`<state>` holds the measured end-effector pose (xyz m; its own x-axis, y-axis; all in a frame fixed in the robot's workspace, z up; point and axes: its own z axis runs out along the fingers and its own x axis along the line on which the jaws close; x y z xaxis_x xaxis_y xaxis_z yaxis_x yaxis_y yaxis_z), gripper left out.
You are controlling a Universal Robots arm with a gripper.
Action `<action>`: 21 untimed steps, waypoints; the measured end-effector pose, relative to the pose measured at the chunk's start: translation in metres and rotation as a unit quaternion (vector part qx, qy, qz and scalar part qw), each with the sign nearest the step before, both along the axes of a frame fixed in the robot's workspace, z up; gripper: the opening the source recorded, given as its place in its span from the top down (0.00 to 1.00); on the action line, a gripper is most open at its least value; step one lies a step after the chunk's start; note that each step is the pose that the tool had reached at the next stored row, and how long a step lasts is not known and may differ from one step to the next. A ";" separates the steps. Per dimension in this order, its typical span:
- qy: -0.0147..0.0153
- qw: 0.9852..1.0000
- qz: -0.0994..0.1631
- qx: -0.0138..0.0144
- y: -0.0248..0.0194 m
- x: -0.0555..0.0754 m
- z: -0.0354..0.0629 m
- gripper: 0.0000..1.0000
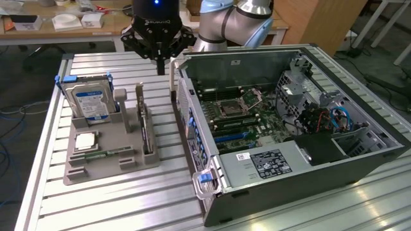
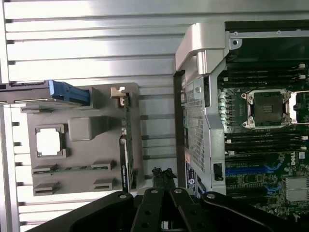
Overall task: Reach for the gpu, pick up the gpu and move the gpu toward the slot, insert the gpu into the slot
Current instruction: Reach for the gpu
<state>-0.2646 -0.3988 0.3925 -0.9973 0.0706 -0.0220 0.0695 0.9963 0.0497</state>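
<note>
While the black two-fingered tool [image 1: 160, 69] hangs over the ribbed aluminium surface [image 1: 115, 202], its fingers are pressed together with nothing between them. It hovers above the strip of bare slats between the grey moulded plastic tray [image 1: 77, 175] and the open black-and-silver computer case [image 1: 308, 168], toward their far ends in the exterior view.

The gpu [image 1: 149, 137], a thin flat dark circuit card with a silver metal bracket at one end, stands on its long edge in a groove along the side of the tray nearest the case. Nothing touches it. From the wrist view it reads as a thin dark line [image 2: 124, 159] along the tray's edge, with the tool [image 2: 162, 175] off to one side of it, not over it. A silver hard drive with a blue label [image 1: 90, 98] and a small square silver CPU chip [image 1: 85, 141] share the tray.

The slot [image 1: 231, 138], a long narrow plastic connector strip on the green motherboard [image 1: 257, 120], lies inside the case, nearer the exterior camera than the square silver CPU socket [image 1: 231, 107]. I see nothing seated in it.

To my eye this is the reach, barely begun. A grasp would call for the jaws to part, shift sideways over the card's upper edge, square up across its thin width, and come down straight. The tray's posts leave little room.
</note>
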 end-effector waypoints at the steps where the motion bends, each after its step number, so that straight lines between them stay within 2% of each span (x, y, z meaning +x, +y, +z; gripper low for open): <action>1: 0.001 1.000 0.000 0.000 0.0000 -0.002 0.0000 0.90; 2: 0.003 1.000 0.000 0.001 0.0000 -0.003 0.0000 0.90; 6: 0.016 1.000 0.000 0.004 0.0000 -0.010 0.0000 0.90; 7: 0.018 1.000 0.000 0.004 0.0000 -0.011 0.0001 0.90; 10: 0.019 1.000 0.000 0.005 -0.0001 -0.016 0.0000 0.90; 21: 0.021 1.000 0.000 0.005 -0.0002 -0.038 -0.0003 0.90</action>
